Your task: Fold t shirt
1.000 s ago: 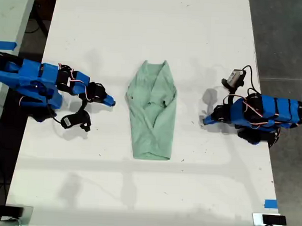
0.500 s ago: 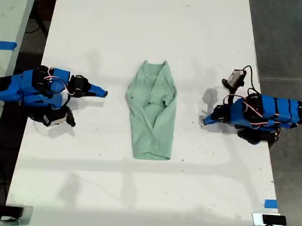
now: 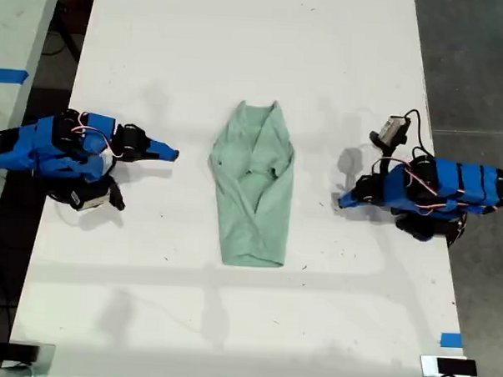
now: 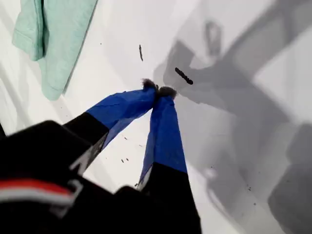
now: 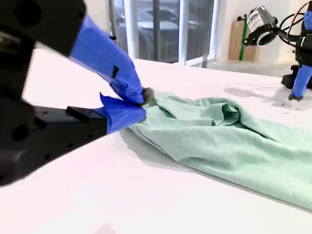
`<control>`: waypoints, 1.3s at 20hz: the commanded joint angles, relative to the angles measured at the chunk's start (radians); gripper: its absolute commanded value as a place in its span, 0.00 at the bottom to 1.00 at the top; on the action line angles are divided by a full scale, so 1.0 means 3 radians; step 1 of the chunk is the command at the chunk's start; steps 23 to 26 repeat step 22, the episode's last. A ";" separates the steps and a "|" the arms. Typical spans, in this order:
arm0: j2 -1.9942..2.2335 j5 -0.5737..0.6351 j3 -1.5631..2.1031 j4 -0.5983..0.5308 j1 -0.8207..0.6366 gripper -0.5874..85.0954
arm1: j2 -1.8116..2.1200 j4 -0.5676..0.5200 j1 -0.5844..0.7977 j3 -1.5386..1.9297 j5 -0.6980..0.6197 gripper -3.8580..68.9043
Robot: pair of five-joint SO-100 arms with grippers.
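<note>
The pale mint-green t shirt (image 3: 253,184) lies in a long narrow fold at the middle of the white table (image 3: 241,38). My second gripper (image 3: 171,155) is on the blue arm at the exterior view's left, shut and empty, a short way from the shirt's edge. In its wrist view the second gripper (image 5: 141,101) has its tips together, with the t shirt (image 5: 224,134) just beyond. My first gripper (image 3: 343,201), on the arm at the exterior view's right, is shut with its tips down at the table. The first gripper (image 4: 158,90) holds nothing, and the t shirt (image 4: 53,39) lies off to one side.
Blue tape (image 3: 8,75) marks a neighbouring surface at the exterior view's left edge, and another piece of blue tape (image 3: 450,340) sits at the table's lower right. Dark floor (image 3: 474,56) runs along the exterior view's right. The second arm's wrist camera (image 5: 261,22) shows across the table.
The second arm has drawn back towards the exterior view's left, away from the shirt, and has held still for the last half second. The first arm and the shirt have not moved.
</note>
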 commanded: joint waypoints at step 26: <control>0.0026 -0.0189 0.0026 0.0051 -0.0015 0.01 | 0.0041 0.0000 0.0051 0.0061 0.0020 0.07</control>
